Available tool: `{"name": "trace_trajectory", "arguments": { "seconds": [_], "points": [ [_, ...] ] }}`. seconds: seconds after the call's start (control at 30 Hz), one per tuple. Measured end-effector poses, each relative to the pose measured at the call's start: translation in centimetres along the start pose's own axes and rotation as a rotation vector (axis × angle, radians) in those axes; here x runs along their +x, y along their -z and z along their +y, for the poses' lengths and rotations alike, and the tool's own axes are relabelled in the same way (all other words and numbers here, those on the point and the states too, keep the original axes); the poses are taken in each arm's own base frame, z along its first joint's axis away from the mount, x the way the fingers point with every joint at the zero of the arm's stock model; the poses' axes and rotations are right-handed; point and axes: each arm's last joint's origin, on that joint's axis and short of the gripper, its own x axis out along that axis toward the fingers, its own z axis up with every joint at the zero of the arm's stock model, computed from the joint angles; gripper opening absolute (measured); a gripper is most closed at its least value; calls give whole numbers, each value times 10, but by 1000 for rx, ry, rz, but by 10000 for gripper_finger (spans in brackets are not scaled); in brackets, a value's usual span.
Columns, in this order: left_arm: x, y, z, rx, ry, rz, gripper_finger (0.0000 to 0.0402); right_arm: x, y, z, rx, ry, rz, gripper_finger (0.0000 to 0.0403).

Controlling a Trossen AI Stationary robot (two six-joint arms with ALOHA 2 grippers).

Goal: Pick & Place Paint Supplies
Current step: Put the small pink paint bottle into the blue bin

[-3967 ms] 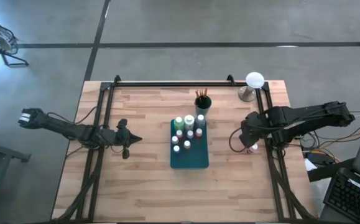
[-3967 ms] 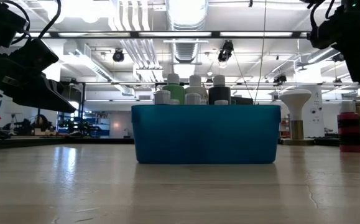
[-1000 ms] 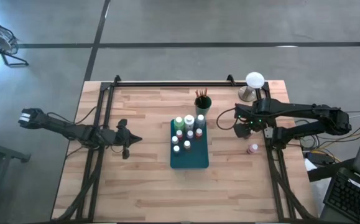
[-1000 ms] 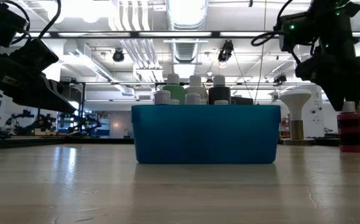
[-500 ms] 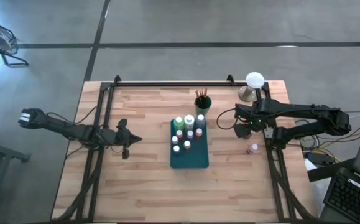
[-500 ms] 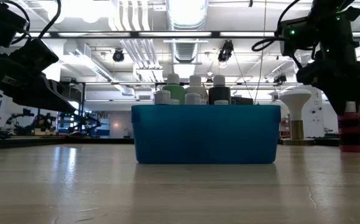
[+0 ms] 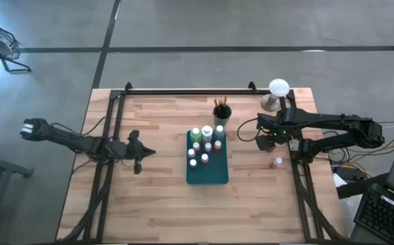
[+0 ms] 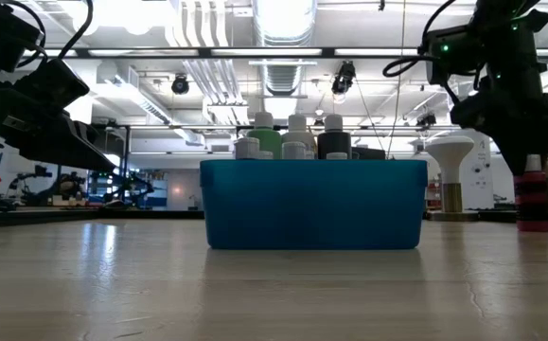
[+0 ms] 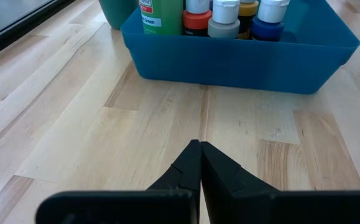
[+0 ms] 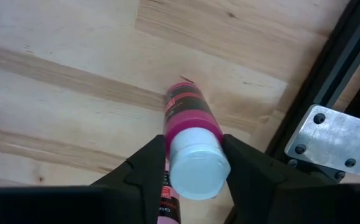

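A pink paint bottle (image 7: 276,162) with a white cap stands upright on the wood by the table's right rail. My right gripper (image 10: 194,138) points down over it, shut on its cap. The low view shows the gripper (image 8: 529,152) right above this bottle (image 8: 532,199). Several white-capped bottles (image 7: 203,139) and a taller green one (image 9: 161,12) stand in the teal tray (image 7: 207,178) at mid-table. Brushes stick up from a dark cup (image 7: 222,112) behind the tray. My left gripper (image 9: 199,149) hovers shut at the table's left, facing the tray. My right gripper has the pink bottle's white cap (image 10: 198,167) between its two fingers, one finger (image 10: 148,168) on each side. The fingers come from above, pointing down. The bottle stays upright, its base (image 10: 181,90) on the table.
A white-domed object on a metal stand (image 7: 278,87) sits at the far right corner. The black frame rail (image 10: 329,68) and a bolted metal plate (image 10: 329,140) lie close beside the pink bottle. Bare wood stretches left of the tray and along the near edge.
In the low view my right gripper has moved down, coming over the pink bottle's cap. The bottle has stayed where it was.
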Motion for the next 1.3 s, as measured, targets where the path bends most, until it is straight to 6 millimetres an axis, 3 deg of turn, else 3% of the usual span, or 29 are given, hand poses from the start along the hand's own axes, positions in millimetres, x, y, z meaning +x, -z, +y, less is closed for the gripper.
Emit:
{"name": "trace_trajectory", "arguments": {
  "seconds": [0.37, 0.9, 1.3],
  "points": [
    [0, 0, 0, 0, 0, 0, 7, -1, 0, 0, -20, -1, 0, 118],
    [0, 0, 0, 0, 0, 0, 7, -5, 1, 1, -29, -16, 21, 114],
    [0, 0, 0, 0, 0, 0, 7, -20, -1, 8, -78, -77, -1, 114]
  ]
}}
